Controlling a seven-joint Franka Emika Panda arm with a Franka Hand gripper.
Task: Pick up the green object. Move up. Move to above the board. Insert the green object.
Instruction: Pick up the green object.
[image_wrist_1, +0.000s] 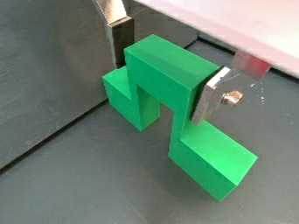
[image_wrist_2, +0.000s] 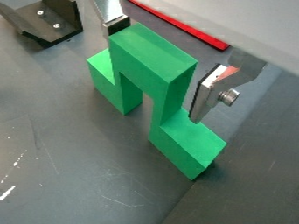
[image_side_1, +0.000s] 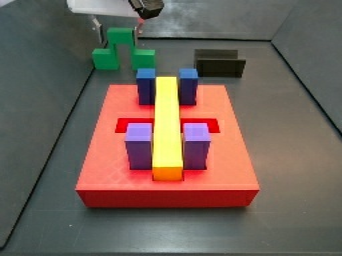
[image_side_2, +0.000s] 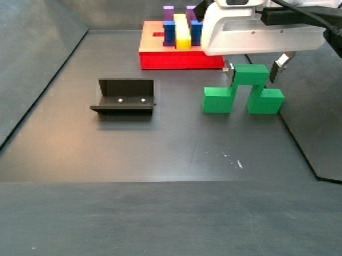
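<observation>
gripper (image_wrist_1: 163, 63) fingers straddling green object (image_wrist_1: 163, 92); bare floor around; board (image_side_1: 167, 150) well apart

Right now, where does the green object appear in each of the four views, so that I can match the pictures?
Wrist views: the green object fills the middle, and again here, its raised middle cube between the gripper fingers.
Side view: far back on the floor, behind the board.
Side view: right of centre, under the gripper, in front of the board.
Shared landmark: the fixture, also seen at and.
</observation>
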